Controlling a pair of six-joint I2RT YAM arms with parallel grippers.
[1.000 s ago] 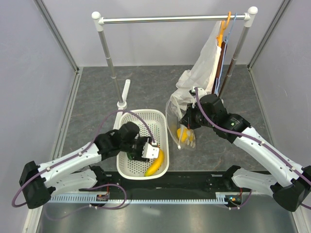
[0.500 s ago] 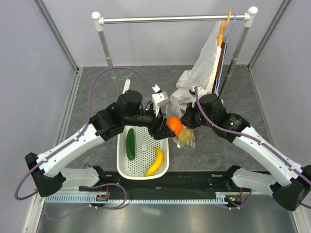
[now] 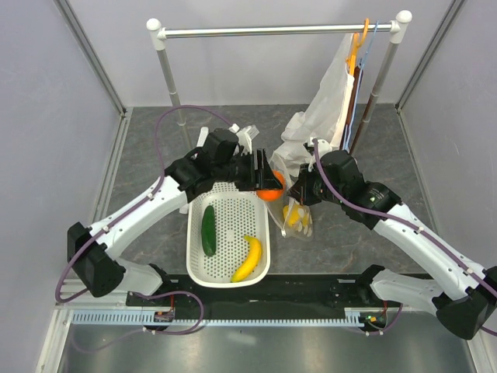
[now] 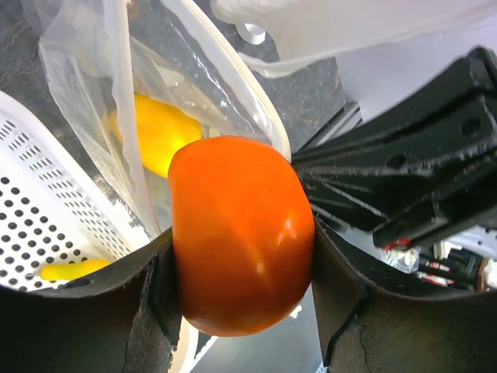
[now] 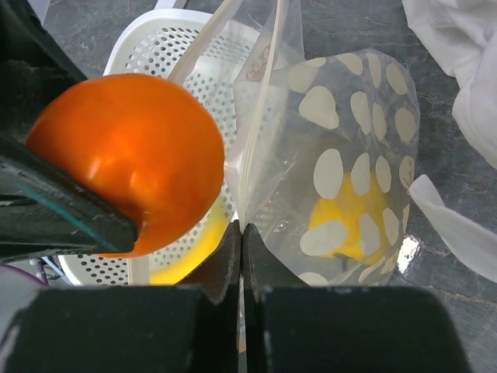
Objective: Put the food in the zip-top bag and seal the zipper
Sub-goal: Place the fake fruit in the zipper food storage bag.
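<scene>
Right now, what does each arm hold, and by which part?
The left fingers clamp the orange by its two opposite sides. The right fingers pinch the zip-top bag at its open rim.

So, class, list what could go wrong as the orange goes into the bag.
The right hand pinches only one edge of the floppy bag, so its mouth may sag shut. The orange, gripped in the left hand, is beside the opening and could drop outside. Pushing might tug the bag free.

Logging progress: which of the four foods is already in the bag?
The yellow pepper, seen through the dotted bag. The orange sits in the left gripper beside the bag; cucumber and banana lie in the basket.
</scene>
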